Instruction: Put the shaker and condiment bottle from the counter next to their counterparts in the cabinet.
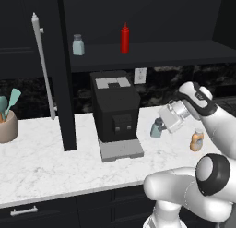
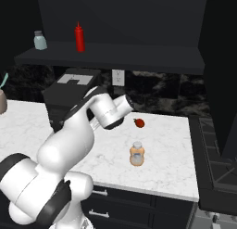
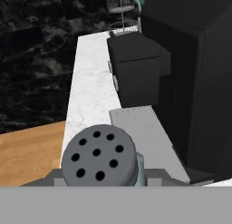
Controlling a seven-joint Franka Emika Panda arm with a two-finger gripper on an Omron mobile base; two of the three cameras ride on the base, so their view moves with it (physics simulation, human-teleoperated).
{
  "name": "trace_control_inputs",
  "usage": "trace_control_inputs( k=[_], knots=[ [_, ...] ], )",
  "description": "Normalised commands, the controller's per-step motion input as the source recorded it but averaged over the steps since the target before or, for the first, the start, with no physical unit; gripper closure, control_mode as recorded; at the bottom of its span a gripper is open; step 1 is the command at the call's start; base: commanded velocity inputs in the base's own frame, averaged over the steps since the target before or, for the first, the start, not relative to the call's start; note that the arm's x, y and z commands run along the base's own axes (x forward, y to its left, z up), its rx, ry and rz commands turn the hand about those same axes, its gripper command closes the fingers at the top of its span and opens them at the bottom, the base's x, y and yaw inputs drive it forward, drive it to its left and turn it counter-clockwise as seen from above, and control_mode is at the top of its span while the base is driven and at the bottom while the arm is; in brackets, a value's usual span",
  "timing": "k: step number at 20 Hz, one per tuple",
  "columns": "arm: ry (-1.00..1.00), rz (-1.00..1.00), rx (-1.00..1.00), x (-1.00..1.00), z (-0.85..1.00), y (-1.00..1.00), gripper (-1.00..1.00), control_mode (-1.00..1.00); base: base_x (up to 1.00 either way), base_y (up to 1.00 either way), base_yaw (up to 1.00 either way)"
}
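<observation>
Grey perforated cap sits right at the jaws in the hand view: shaker [image 3: 100, 158] looks gripped, jaws closed on it. In the left base view the shaker is tilted, just off the surface [image 1: 55, 153] beside the coffee machine [image 1: 115, 112]. Bottle [image 1: 197, 140] stands on the surface, apart. Next, as I judge it: lift clear of the machine top, keep the shaker level, swing up to the cabinet shelf [image 1: 152, 54], set down just beside the twin shaker [image 1: 78, 45], avoid knocking the red bottle [image 1: 125, 38].
</observation>
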Motion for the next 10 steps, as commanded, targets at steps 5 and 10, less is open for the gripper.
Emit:
trace_control_inputs(
  k=[5, 10],
  knots=[
    [0.0, -0.07, 0.0, -0.01, 0.29, 0.0, 1.0, -1.0, 0.0, 0.0, 0.0],
    [0.0, -0.07, 0.0, 0.0, 0.33, 0.0, 1.0, -1.0, 0.0, 0.0, 0.0]
  ],
)
